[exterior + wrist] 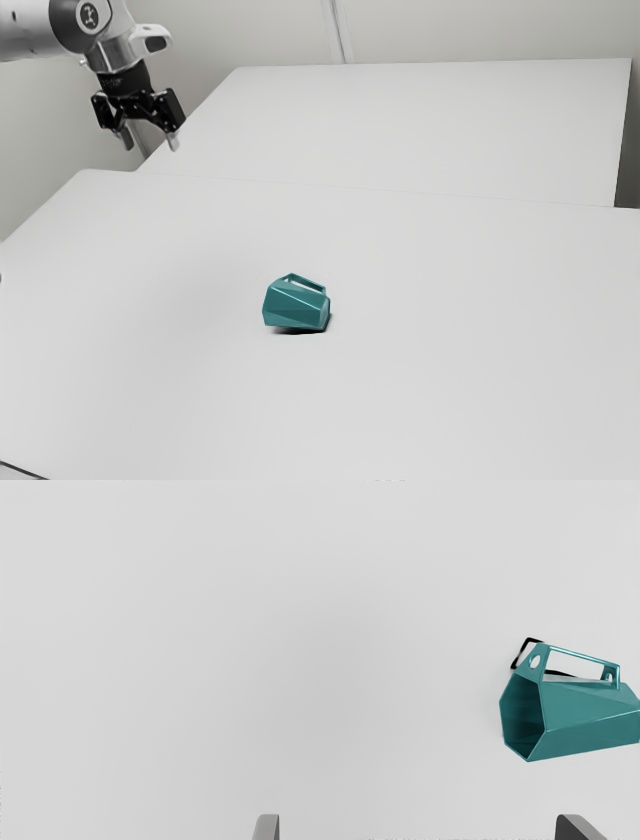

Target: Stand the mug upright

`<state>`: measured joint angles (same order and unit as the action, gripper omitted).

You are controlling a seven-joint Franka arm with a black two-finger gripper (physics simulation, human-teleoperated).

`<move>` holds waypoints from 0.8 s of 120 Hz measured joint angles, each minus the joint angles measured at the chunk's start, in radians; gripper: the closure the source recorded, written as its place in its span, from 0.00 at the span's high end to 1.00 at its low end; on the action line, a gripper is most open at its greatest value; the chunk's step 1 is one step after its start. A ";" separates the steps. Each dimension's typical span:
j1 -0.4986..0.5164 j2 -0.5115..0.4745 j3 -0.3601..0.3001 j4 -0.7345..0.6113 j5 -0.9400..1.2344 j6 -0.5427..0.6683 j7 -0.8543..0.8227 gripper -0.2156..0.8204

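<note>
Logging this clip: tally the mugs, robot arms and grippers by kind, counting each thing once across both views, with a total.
Mug: 1 (teal, lying on its side)
Robot arm: 1
Gripper: 1 (black, open)
Total: 3

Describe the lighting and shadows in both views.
Exterior view: even, pale light on the table, a thin dark shadow under the mug; wrist view: a soft grey patch on the table, bright glints along the handle, and a black outline beside it, probably its shadow.
</note>
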<state>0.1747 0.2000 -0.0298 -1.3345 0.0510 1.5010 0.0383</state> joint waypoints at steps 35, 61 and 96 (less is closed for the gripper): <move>-0.010 -0.016 0.052 -0.256 -0.182 0.154 0.021 0.79; -0.011 -0.018 0.073 -0.519 -0.595 0.393 0.165 0.79; -0.043 -0.017 0.105 -0.784 -0.914 0.538 0.534 0.79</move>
<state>0.1316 0.1831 0.0750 -2.1190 -0.8625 2.0387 0.5726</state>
